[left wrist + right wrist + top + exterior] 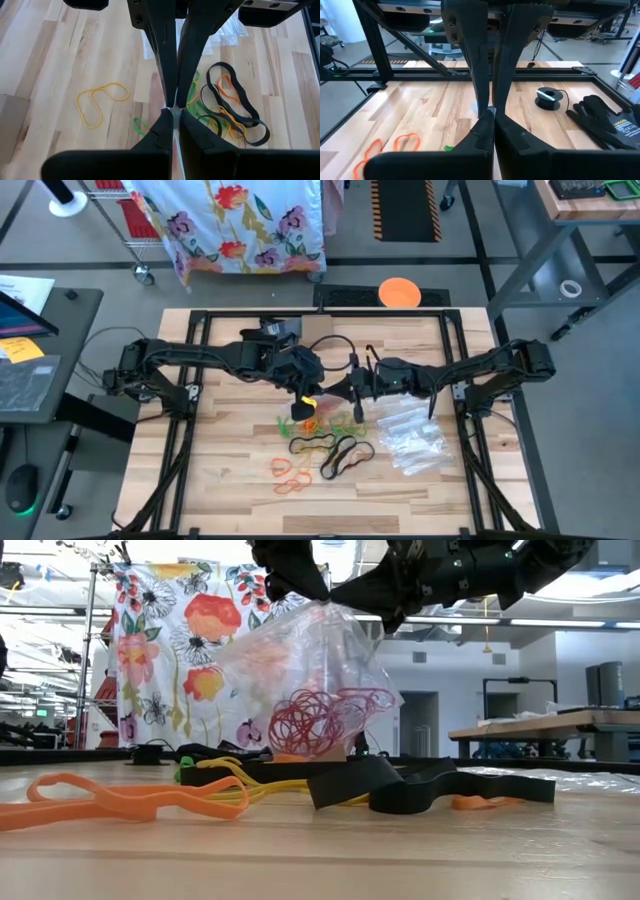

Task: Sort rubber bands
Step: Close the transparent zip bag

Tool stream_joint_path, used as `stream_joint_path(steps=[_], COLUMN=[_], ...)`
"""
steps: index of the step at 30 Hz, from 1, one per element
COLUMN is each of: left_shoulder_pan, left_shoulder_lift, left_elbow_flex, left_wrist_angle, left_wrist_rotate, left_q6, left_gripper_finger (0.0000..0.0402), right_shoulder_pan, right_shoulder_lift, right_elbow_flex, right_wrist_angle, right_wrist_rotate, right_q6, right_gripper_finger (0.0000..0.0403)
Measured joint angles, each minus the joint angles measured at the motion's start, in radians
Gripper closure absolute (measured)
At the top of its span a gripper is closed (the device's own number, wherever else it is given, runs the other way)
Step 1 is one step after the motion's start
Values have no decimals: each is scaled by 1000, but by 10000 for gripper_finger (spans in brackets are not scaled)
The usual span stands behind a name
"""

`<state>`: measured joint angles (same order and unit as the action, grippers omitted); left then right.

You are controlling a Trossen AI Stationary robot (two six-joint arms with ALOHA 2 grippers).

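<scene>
A clear plastic bag (310,670) holding red rubber bands (320,722) hangs above the table's middle. My left gripper (292,578) and my right gripper (392,602) are both shut on its top. In the high view they meet at the table's centre, left gripper (306,390) facing right gripper (352,392). Loose rubber bands lie on the wood below: green (290,423), black (342,456), orange (290,476) and yellow (100,100). My left gripper pinches the bag's top edge (173,108) between its two fingers, slanting down from the table's left. The bag hangs below, its bottom with the red bands close over the table. My right gripper pinches the bag's top edge right beside my left gripper's fingertips between its two fingers, nearly level from the table's right. Only a pale scrap of film (479,106) shows at the fingertips in its wrist view.
A pile of clear plastic bags (410,438) lies right of the loose bands. An orange disc (399,292) sits past the table's far edge. A black frame (200,320) borders the table. A black glove (607,120) and a small round black part (547,96) lie on the wood.
</scene>
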<state>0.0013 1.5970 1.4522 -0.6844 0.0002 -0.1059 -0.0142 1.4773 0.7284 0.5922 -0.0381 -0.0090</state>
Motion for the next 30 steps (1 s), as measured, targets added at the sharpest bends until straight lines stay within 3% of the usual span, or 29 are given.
stream_joint_path(steps=[23,30], left_shoulder_pan=[-1,-1], left_shoulder_lift=[-3,-2], left_elbow_flex=[2,0], left_wrist_angle=[-64,-71], left_wrist_rotate=[3,-1], left_q6=[-38,-47], left_gripper_finger=[400,400], right_shoulder_pan=[14,14], right_shoulder_lift=[-109,-171], right_elbow_flex=[-2,-2], right_wrist_angle=[-90,-180], right_wrist_rotate=[44,116], right_q6=[-26,-30], right_gripper_finger=[403,403])
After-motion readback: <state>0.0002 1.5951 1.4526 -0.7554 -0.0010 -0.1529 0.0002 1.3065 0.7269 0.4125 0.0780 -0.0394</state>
